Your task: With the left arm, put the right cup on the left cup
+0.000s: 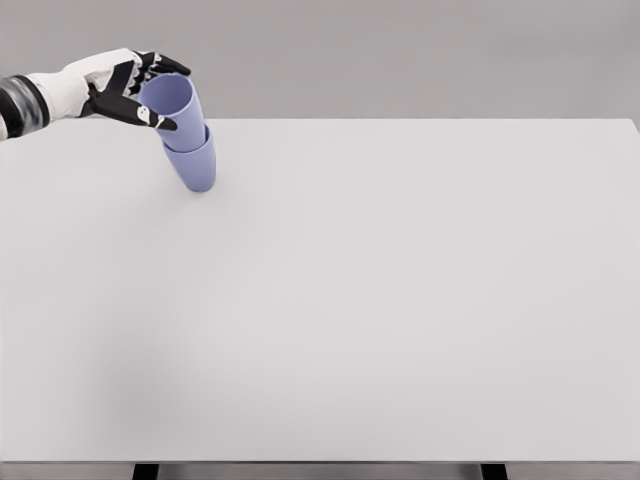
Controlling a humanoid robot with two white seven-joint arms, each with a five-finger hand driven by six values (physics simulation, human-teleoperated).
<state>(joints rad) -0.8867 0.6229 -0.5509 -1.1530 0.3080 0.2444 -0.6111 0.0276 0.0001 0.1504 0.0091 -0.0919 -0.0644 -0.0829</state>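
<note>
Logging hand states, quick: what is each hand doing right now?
Left hand: closed on the upper cup, nested in the lower cup.
Right hand: not in view.

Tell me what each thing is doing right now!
upper cup: held by the hand, tilted, nested into the lower cup.
lower cup: upright, holding the upper cup inside it, bottom end on the table.
left hand: fingers wrapped around the upper cup.
table: white, carrying the stacked cups near its far left.

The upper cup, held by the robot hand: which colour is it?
Light lavender blue, plain, without pattern; the upper cup shows best in the head view, the only one.
</note>
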